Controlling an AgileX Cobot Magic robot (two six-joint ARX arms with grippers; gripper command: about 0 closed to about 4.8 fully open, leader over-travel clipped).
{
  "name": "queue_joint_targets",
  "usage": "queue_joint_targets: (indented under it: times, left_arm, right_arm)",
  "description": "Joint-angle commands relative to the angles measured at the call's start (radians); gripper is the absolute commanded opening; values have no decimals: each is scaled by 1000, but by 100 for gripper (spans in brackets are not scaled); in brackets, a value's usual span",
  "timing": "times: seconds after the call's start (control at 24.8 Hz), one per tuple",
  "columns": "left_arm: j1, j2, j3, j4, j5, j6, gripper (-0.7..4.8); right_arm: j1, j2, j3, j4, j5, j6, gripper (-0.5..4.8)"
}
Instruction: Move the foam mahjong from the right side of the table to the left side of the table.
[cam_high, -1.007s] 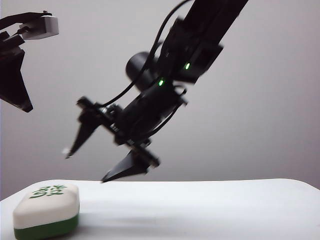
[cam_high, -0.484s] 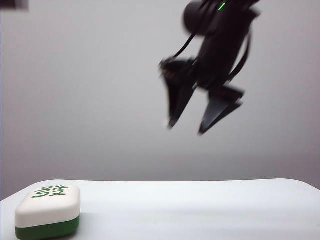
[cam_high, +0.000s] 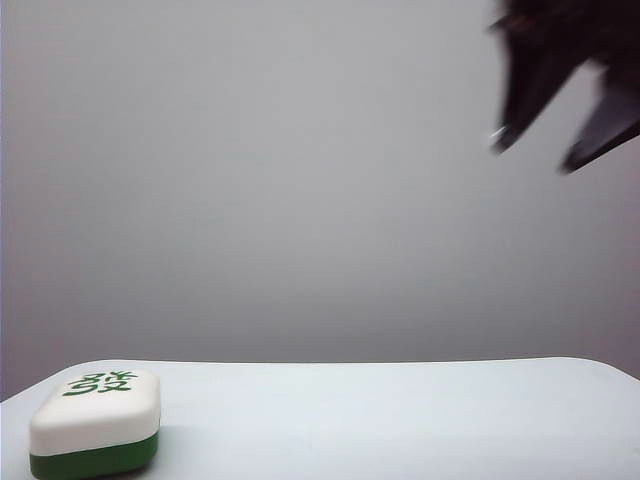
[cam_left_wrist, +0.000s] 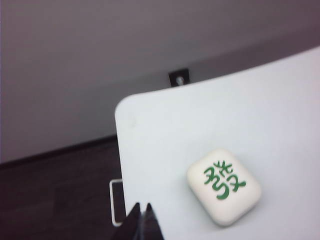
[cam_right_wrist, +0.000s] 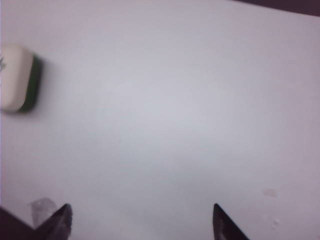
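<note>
Plain grey wall (cam_high: 250, 180), dark floor (cam_left_wrist: 50, 200), small wall socket (cam_left_wrist: 179, 78)

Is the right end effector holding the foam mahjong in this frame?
No, the foam mahjong lies alone at the table's left end while the right end effector hangs open high above the right side.

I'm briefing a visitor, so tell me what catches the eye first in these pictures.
The soft white foam mahjong block with a dark green base and green characters on top stands out, resting alone at the left end of the plain white table. Next comes the blurred right tool, jaws open and empty, high at the exterior view's upper right. The left tool, jaws shut, shows only in its wrist view, above the table's edge.
</note>
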Motion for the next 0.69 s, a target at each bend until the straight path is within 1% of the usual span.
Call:
queue_joint_targets:
  times: [0.04,0.08,0.12,0.16,0.2,0.28,0.32,0.36,0.4,0.48,0.6,0.69]
  left_arm:
    - [0,-63,0,-4,-3,-42,-5]
    - [0,-82,-1,-10,-3,-52,-5]
    - [0,-97,-3,-9,-4,-61,-5]
    - [0,-134,-11,-1,-4,-64,-5]
    - [0,-150,-16,6,-9,-69,-5]
    - [0,-220,-45,46,-19,-76,-5]
    - [0,-245,-59,57,-19,-89,-5]
    - [0,-280,-77,70,-23,-108,-5]
    - [0,-309,-92,79,-39,-128,-5]
    - [0,-375,-129,91,-87,-161,-5]
    - [0,-462,-173,93,-97,-195,-5]
    - [0,-498,-192,90,-98,-217,-5]
  right_arm:
    - [-75,-181,-93,119,-1,69,330]
    - [-95,-232,-122,150,-3,79,294]
    - [-117,-298,-156,184,-3,82,247]
    - [-145,-397,-208,229,-3,90,181]
    - [-153,-439,-229,248,-3,97,164]
    - [-174,-553,-280,280,1,111,163]
    - [-180,-579,-292,283,6,112,133]
    - [-186,-603,-304,285,6,112,72]
    - [-192,-632,-320,293,5,112,-4]
    - [-193,-679,-350,320,8,119,-6]
    - [-193,-755,-407,364,69,169,-5]
    - [-193,-804,-450,391,110,172,-5]
